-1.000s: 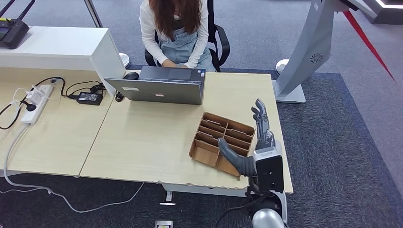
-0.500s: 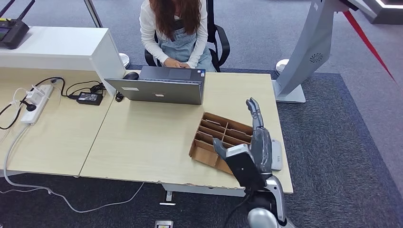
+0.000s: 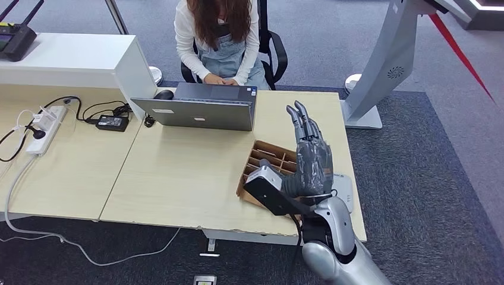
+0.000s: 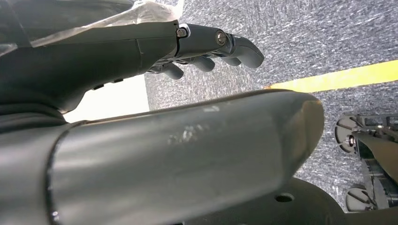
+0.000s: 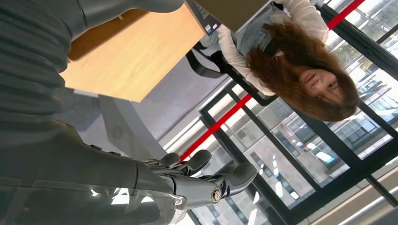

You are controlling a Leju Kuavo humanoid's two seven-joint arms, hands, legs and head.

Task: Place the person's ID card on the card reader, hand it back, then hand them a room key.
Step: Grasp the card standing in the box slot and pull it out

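Note:
My right hand [image 3: 309, 155] is raised over the right end of the table, palm side down. Its fingers [image 3: 300, 119] stretch out toward the person [image 3: 220, 35], and it holds nothing. Below it stands a brown cardboard divider box [image 3: 266, 155]. The grey card reader [image 3: 344, 189] lies flat beside the box near the table's right edge, partly hidden by my wrist. The person sits behind an open laptop [image 3: 196, 113] with both hands in their lap. In the right wrist view my right hand [image 5: 202, 180] is empty. My left hand [image 4: 197, 44] hangs above carpet, fingers loosely extended, empty.
A power strip [image 3: 46, 127], cables and a charger [image 3: 112, 122] lie at the table's left. A white raised counter [image 3: 71, 59] stands at the back left. A grey kiosk stand [image 3: 386, 65] rises beyond the table's right end. Bare tabletop [image 3: 172, 172] spreads left of the box.
My right arm has risen and swung forward and left over the box, fingers now reaching farther toward the person. The card reader has come further into sight beside my wrist.

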